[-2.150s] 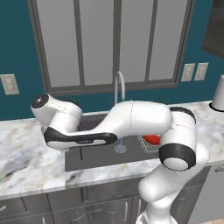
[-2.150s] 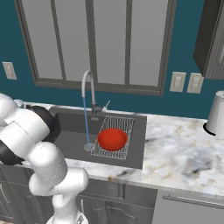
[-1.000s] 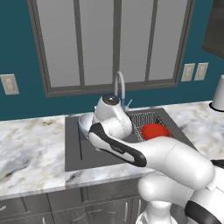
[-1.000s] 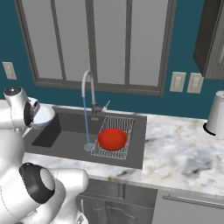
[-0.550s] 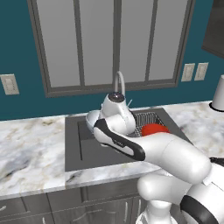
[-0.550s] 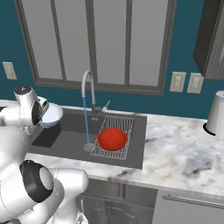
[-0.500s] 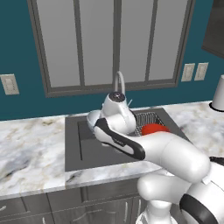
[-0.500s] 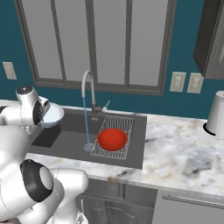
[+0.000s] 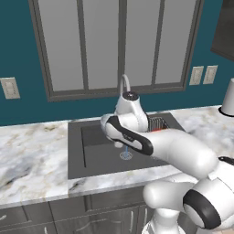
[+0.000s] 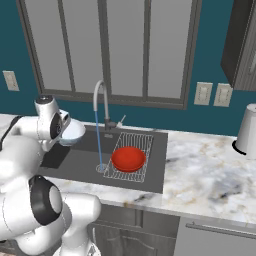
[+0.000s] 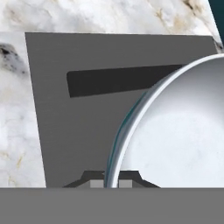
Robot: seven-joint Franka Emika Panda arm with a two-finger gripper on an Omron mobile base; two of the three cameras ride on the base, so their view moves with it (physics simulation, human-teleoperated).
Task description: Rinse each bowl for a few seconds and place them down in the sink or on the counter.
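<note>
Teal wall, grey-framed windows, and below them the white and grey veined marble counter (image 10: 200,172) wrapping the large dark grey rectangular sink (image 10: 155,165). Over the sink's left half hangs the two-finger gripper (image 11: 111,183), its 2 dark tips pressed tight on the rim of the small pale blue-grey bowl with a whitish inside (image 11: 175,140) — a pinch right on the edge, with the bowl's hollow opening toward the camera on the hand.

From the right base view that same bowl (image 10: 71,132) sits just beside the white wrist, held up above the basin floor and to the left of the tall curved steel tap (image 10: 100,102). A thin blue stream of water (image 10: 99,142) falls from the spout to the round drain, and here is the relation that matters: the stream lies to the bowl's right, near but apart, so by my reading the bowl has to travel rightward, toward the tap, to catch it.

Further right, the glossy red round bowl (image 10: 128,158) rests on the wire rack (image 10: 142,142) in the basin — well apart from the gripper, and it looks like the second job. Off on the far right of the counter stands a white cylindrical jar (image 10: 247,130).
</note>
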